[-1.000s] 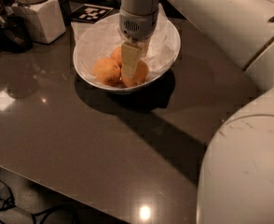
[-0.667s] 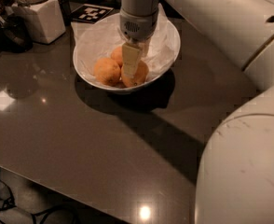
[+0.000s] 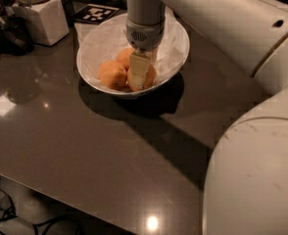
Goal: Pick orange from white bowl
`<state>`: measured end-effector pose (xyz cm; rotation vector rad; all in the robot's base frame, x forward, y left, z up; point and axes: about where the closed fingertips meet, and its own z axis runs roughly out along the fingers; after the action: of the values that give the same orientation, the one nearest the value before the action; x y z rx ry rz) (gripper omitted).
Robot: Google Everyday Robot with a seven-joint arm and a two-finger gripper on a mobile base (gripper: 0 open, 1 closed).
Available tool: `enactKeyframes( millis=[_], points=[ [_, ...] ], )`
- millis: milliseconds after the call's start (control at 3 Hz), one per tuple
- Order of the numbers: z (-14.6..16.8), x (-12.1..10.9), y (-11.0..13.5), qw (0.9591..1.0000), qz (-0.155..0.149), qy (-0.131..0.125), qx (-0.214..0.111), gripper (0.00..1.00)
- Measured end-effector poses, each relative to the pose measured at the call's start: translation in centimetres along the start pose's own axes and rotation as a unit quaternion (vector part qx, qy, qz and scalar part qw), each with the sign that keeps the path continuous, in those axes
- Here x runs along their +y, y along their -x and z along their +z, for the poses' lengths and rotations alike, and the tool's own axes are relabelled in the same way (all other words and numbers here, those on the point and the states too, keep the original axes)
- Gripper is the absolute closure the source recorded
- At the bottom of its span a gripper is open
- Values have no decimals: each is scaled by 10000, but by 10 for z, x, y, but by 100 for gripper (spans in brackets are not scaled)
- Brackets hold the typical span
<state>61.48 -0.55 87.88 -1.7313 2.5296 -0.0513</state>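
The white robot arm comes from the upper right and goes straight down into the wide white bowl [image 3: 87, 75] lined with paper. The gripper [image 3: 139, 80] stands vertical, just over the round pale orange [image 3: 152, 75], at the bowl's front right. Whether the gripper grasps the orange, I cannot tell. Two other oranges [image 3: 112, 74] lie just beside it on the left. The orange is round and shows no long axis. The dark glossy table [image 3: 85, 146] is open in front of the bowl.
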Motion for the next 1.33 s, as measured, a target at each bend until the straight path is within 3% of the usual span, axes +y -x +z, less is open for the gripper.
enactKeyframes(
  millis=[667,1333],
  points=[
    [20,2,-2,9998,-75,94,142,32],
    [23,2,4,9997,-190,36,142,81]
  ],
)
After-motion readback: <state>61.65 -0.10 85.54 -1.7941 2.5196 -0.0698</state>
